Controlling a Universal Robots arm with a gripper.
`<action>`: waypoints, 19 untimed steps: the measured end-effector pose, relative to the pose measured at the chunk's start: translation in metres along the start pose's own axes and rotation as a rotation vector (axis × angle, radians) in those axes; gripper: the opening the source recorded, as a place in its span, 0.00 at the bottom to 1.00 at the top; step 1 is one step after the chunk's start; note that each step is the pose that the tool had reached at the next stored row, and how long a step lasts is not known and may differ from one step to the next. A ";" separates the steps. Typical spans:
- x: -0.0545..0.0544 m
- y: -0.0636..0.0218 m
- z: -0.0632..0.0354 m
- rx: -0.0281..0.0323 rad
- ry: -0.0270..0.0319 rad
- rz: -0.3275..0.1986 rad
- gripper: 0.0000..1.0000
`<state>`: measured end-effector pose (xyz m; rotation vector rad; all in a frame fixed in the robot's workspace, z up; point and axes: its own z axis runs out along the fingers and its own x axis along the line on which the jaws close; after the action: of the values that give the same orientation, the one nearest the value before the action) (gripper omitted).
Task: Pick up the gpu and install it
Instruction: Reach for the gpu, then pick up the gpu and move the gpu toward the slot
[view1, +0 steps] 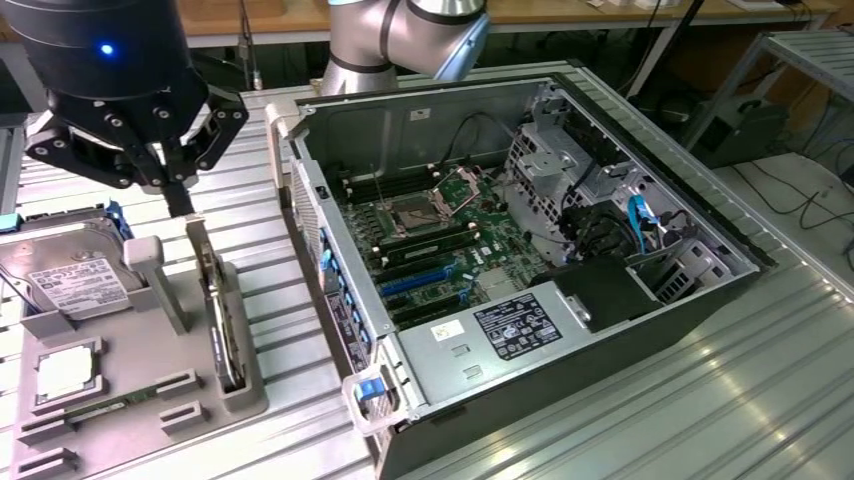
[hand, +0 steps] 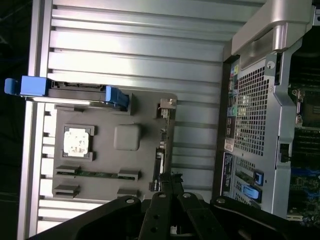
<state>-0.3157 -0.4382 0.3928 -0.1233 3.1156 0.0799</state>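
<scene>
Here, pincer (view1: 178, 200) shut, empty, poised just above one end of the gpu (view1: 218, 310). Card stands on edge in the gray holder (view1: 134, 350), along its edge nearest the computer case (view1: 400, 110). Its long axis runs away from the pincer.

Ribbed metal tabletop (view1: 721, 400) catching pale glare — behind it a wooden bench (view1: 574, 12), loose cables (view1: 787, 195) on the floor (view1: 817, 170)

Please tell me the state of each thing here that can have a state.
gripper: shut, holding nothing, above the gpu's end.
gpu: upright on edge in the grey holder, not installed.
hard drive: on edge in the holder, label to the side.
processor chip: flat in its recess.
computer case: on its side, open.
</scene>
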 end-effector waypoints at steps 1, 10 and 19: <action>0.002 -0.0011 0.0000 -0.0001 -0.0001 0.000 0.11; 0.009 -0.0183 -0.0007 -0.0001 -0.0001 0.000 0.11; 0.011 -0.0251 -0.0009 -0.0001 -0.0001 0.000 0.11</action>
<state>-0.3247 -0.4641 0.3921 -0.1233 3.1155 0.0800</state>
